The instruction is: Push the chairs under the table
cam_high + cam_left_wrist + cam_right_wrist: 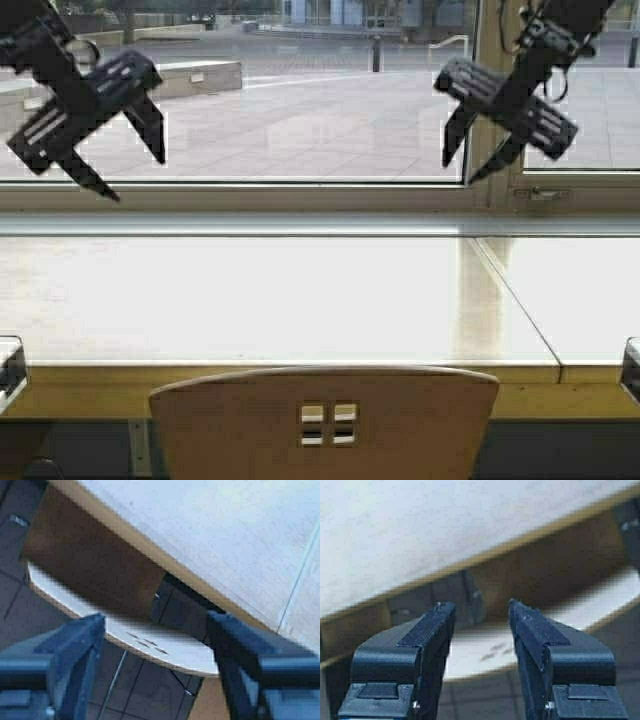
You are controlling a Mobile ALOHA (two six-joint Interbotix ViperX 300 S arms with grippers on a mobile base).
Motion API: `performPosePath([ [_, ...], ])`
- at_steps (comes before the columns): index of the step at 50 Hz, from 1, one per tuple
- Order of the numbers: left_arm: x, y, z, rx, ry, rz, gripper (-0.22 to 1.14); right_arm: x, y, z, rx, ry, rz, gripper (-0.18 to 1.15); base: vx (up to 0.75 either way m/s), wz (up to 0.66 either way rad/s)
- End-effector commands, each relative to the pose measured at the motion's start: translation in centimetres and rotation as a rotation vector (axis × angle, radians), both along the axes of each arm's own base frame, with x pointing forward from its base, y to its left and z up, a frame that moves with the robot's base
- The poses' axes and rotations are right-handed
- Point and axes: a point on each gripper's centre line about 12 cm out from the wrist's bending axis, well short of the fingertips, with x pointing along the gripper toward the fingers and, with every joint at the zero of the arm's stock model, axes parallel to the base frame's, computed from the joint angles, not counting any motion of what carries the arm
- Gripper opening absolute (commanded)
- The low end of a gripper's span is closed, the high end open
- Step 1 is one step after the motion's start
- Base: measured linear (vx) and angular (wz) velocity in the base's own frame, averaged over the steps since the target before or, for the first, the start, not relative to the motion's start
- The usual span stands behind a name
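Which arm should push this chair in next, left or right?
Near even; slight edge to the left. Both end effectors, left and right, hang open, high above the table. The chair backrest sits marginally toward the left.

I see the table (250,300) as pale, glossy wood with a thicker yellowish wooden edge. The chair (325,420) looks like smooth light-brown plywood, matt. Both the left gripper (125,170) and right gripper (465,165) read to me as matt black plastic.
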Motion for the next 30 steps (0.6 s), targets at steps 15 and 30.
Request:
performPosePath([
  [15, -4.3, 2.6, 9.3, 0.284, -0.408, -0.182, 0.93, -6.7, -3.1, 11.2, -0.187, -0.483, 0.117, 0.76, -0.09, 0.07],
  [30, -6.1, 3.5, 6.6, 0.349, -0.328, -0.222, 0.93, -8.2, -4.1, 7.4, -0.265, -0.525, 0.121, 0.76, -0.11, 0.21],
])
